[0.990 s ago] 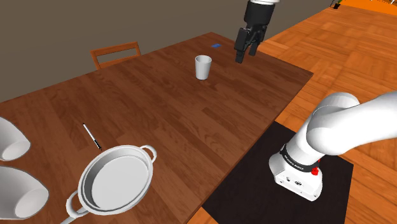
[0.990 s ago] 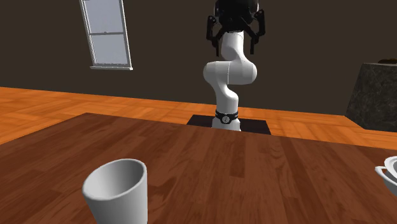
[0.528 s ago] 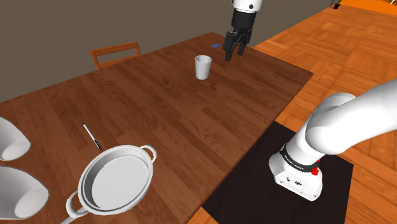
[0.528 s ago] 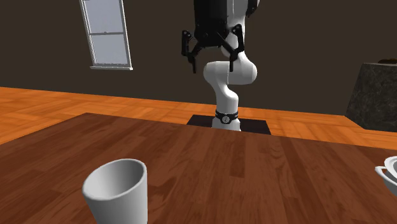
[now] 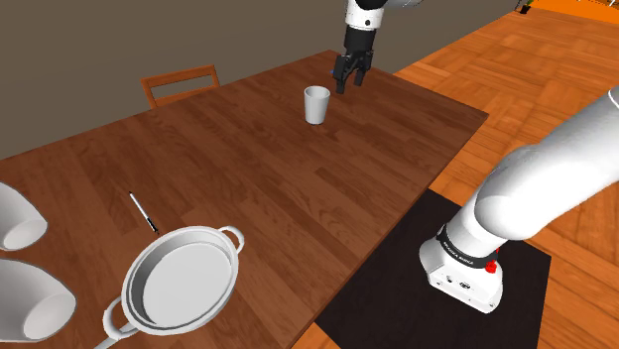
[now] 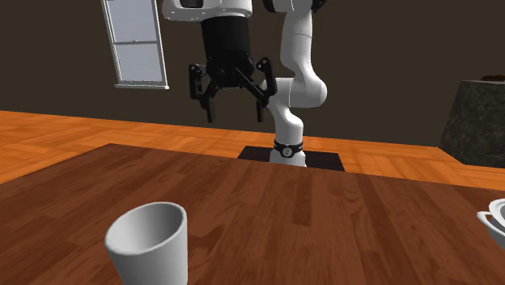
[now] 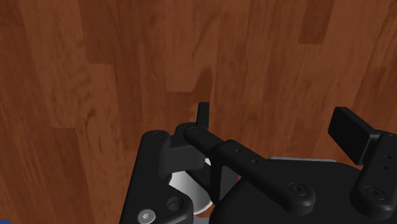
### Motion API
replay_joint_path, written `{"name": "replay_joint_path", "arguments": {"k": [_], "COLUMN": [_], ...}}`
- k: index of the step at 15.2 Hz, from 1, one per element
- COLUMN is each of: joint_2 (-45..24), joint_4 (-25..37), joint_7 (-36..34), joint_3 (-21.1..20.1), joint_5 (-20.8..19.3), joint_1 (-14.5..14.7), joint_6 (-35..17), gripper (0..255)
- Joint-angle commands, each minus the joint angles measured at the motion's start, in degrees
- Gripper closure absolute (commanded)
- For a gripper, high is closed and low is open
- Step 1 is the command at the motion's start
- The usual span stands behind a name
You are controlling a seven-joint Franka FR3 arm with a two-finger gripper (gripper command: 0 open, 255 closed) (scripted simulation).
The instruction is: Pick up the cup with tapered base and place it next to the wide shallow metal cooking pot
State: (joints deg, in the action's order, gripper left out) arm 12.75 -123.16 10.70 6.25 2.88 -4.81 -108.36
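Note:
A white cup (image 5: 315, 104) with a tapered base stands upright near the far end of the wooden table (image 5: 298, 188). It is close in the second exterior view (image 6: 150, 241). My black gripper (image 5: 348, 80) hangs open in the air just to the shoulder view's right of the cup, above rim height and touching nothing. Seen from across the table, the gripper (image 6: 234, 115) has its fingers spread wide. In the wrist view the fingertips (image 7: 202, 116) stand apart over bare wood, and part of the cup (image 7: 189, 186) shows under the hand. The wide shallow metal pot (image 5: 184, 278) sits at the table's near left.
Two large white bowls (image 5: 20, 223) lie at the shoulder view's left edge. A thin knife (image 5: 144, 213) lies just beyond the pot. A wooden chair (image 5: 179, 84) stands behind the table. The pot's handle (image 6: 494, 223) shows at the second exterior view's right edge.
The gripper has swung toward the cup, leftward in the shoulder view, and come lower and nearer in the second exterior view. It stayed open. The cup has not moved.

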Motion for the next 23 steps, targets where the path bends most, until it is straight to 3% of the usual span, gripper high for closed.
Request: {"name": "replay_joint_path", "arguments": {"k": [1,9,16,23], "joint_2": [-4.13,-21.23,-37.36,-38.76], "joint_4": [2.75,16.5,33.46,30.83], "joint_7": [1.39,7.05,10.82,11.14], "joint_3": [0.82,3.18,3.63,3.34], "joint_5": [0.41,3.44,6.61,7.03], "joint_1": [-0.34,-2.51,-5.7,-5.59], "joint_6": [-1.37,-4.22,-2.86,-6.87], "gripper": [0,0,0,0]}}
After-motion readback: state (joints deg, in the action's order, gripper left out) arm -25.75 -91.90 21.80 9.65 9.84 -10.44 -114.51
